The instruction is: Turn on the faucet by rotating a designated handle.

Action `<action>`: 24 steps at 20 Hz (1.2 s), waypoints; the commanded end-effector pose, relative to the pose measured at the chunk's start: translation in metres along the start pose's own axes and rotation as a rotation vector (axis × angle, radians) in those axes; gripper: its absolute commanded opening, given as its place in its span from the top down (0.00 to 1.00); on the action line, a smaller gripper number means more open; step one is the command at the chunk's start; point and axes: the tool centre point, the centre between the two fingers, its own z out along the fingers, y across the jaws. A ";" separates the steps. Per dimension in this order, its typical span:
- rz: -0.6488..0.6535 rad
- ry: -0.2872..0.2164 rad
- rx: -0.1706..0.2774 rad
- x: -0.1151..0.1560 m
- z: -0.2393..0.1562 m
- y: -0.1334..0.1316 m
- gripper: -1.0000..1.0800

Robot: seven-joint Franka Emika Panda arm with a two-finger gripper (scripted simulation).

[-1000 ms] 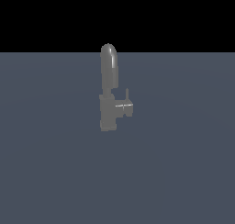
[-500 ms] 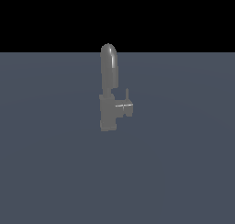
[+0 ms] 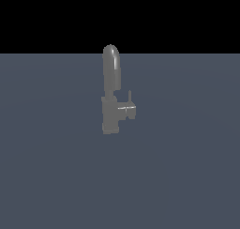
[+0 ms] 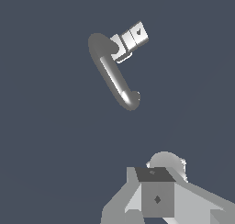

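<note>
One faucet (image 3: pixel 111 89) stands upright in the exterior view, well away from every edge of the grey floor (image 3: pixel 187 176); its thin handle (image 3: pixel 130 97) points up from the side stub. In the wrist view the faucet (image 4: pixel 112 76) lies apart from the gripper (image 4: pixel 156 198), whose fingers cannot be told apart or together.

The faucet (image 3: pixel 111 94) stands upright, its handle (image 3: pixel 130 97) pointing up from the side stub.
</note>
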 end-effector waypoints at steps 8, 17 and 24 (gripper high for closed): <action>0.119 -0.152 0.121 0.056 0.014 -0.003 1.00; 0.236 -0.304 0.242 0.109 0.036 -0.002 1.00; 0.333 -0.430 0.342 0.149 0.061 0.001 1.00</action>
